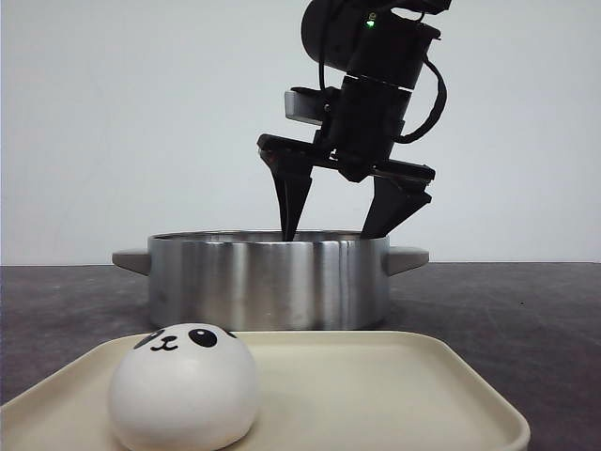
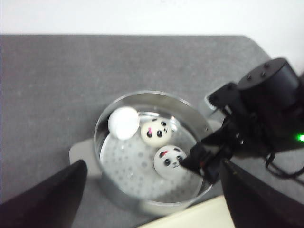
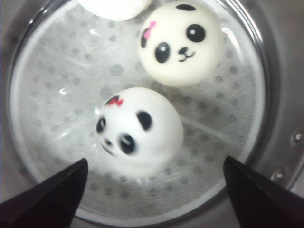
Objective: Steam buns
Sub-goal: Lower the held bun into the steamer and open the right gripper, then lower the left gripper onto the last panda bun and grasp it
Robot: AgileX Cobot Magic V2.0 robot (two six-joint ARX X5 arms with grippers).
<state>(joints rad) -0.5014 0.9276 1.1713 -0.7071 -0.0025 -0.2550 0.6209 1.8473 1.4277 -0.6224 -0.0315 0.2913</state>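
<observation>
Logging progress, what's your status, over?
Right tool open over the pot, left tool open. Three buns inside, one bun on tray. Nothing obstructing.

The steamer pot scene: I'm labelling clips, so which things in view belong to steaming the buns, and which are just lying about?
Part of the job:
- three buns in the pot
- last bun on the cream tray
- steel steamer pot
- right gripper, open over the pot
- left gripper, open

Lying about:
- nothing visible
</observation>
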